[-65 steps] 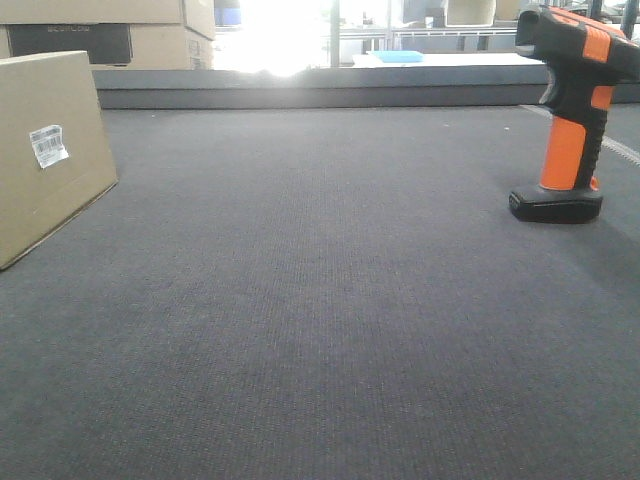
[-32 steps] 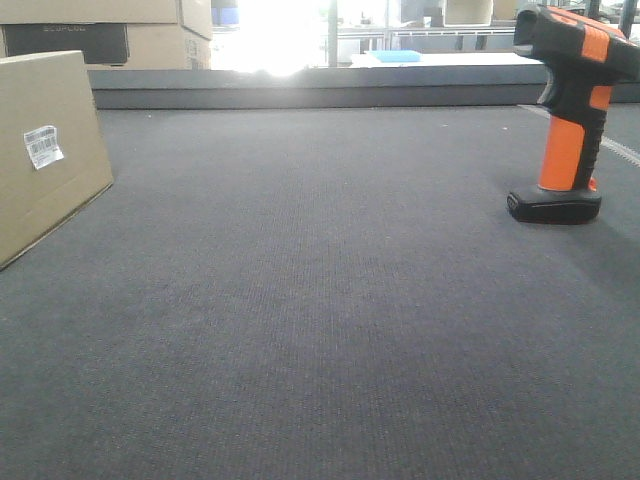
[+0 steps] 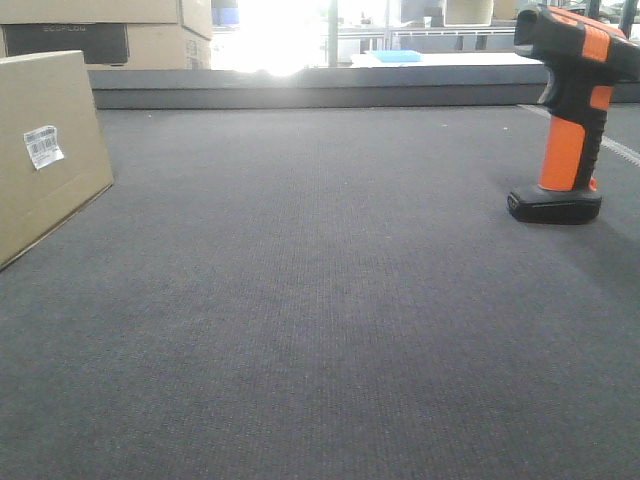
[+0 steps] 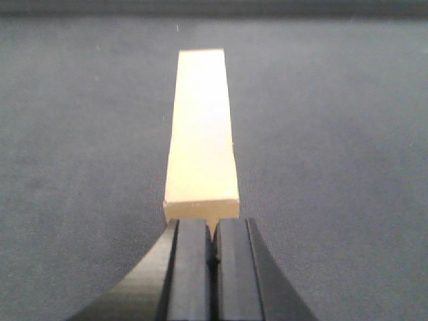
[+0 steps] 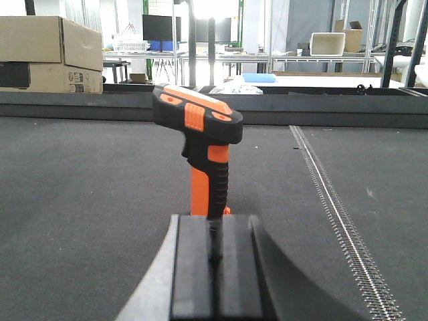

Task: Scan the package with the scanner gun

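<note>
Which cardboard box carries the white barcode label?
The plain brown package standing left in the front view on the mat; its label sits on the broad face. The stacked boxes behind show dark printing instead.

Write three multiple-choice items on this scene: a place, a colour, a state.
1. In the front view, the scanner gun stands: A) right B) left C) centre.
2. The label on the package is: A) orange B) white C) blue.
3. The left claw is: A) wide open B) gripping the scanner C) shut.
Answers: 1 A: it stands upright near the right edge. 2 B: a white sticker on brown cardboard. 3 C: the wrist view shows it closed.
</note>
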